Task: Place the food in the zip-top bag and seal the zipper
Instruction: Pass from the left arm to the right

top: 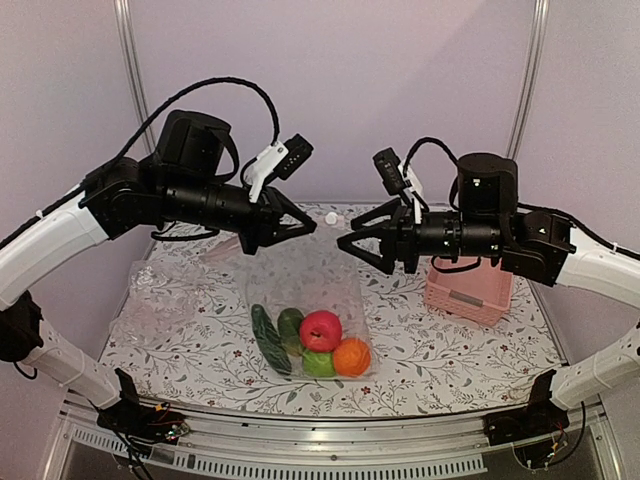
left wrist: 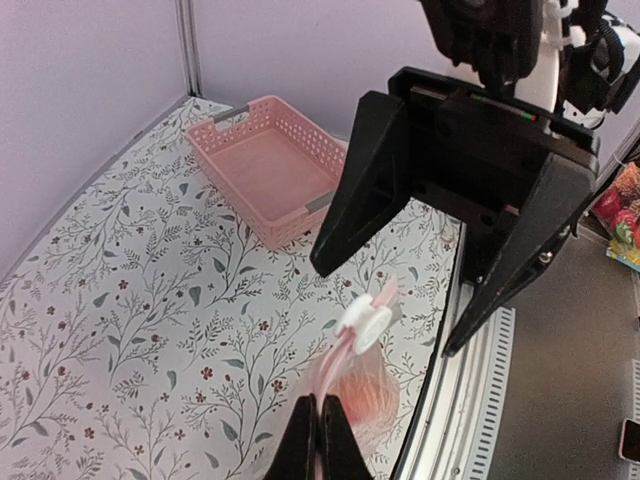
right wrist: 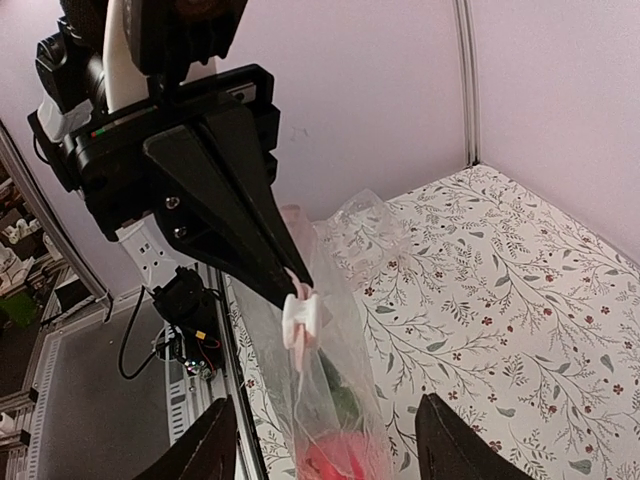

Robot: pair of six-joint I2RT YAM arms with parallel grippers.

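The zip-top bag [top: 305,290] hangs from my left gripper [top: 308,228], which is shut on its pink zipper strip [left wrist: 335,385] just behind the white slider [left wrist: 365,320]. Inside, low in the bag, lie the cucumber [top: 268,340], mango [top: 290,323], red apple [top: 320,330], green apple [top: 317,364] and orange [top: 351,357], hanging above the table. My right gripper [top: 348,246] is open and empty, facing the slider [right wrist: 303,315] from the right, a short way off. In the right wrist view the bag [right wrist: 335,400] hangs between my open fingers [right wrist: 215,445], with the red apple [right wrist: 335,466] below.
A pink slatted basket [top: 468,290] stands empty at the right, also in the left wrist view [left wrist: 265,165]. Hazy clear plastic film [top: 160,300] lies at the table's left. The metal front rail [top: 320,440] runs along the near edge.
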